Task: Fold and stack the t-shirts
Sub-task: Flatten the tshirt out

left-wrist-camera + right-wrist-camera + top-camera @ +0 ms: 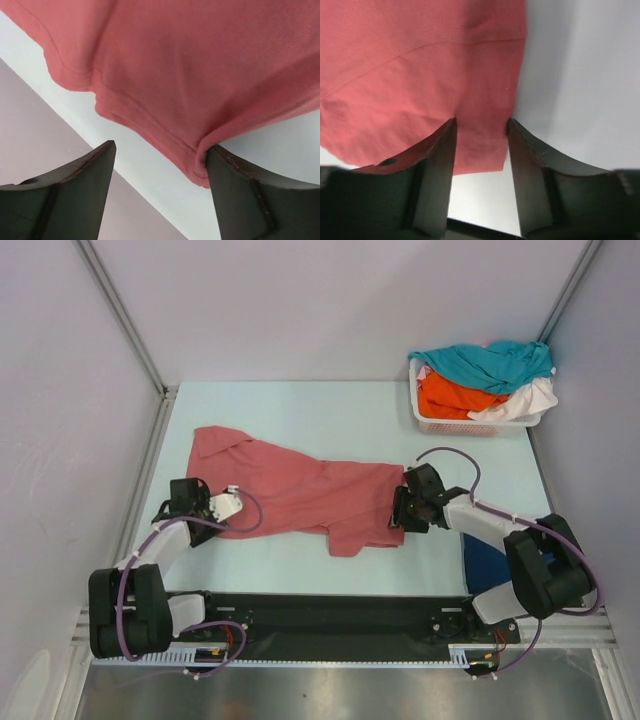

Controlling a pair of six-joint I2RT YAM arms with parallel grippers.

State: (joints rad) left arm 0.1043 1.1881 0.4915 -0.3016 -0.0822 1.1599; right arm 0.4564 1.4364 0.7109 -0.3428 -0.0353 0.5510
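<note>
A dusty salmon-red t-shirt (300, 490) lies spread and rumpled across the middle of the pale table. My left gripper (207, 508) sits at its near-left hem. In the left wrist view the left gripper (160, 146) is open wide, and its right finger (235, 185) touches a small fold of the shirt's hem (200, 160). My right gripper (402, 508) is at the shirt's right end. In the right wrist view the right gripper (481, 121) is open, its jaws astride the flat corner of the shirt (480, 145).
A white lattice basket (430, 425) at the back right holds teal (490, 360), orange (450, 395) and white (525, 400) t-shirts. A navy blue t-shirt (487, 558) lies under my right arm. The table's left edge and a wall (30, 130) are close to the left gripper.
</note>
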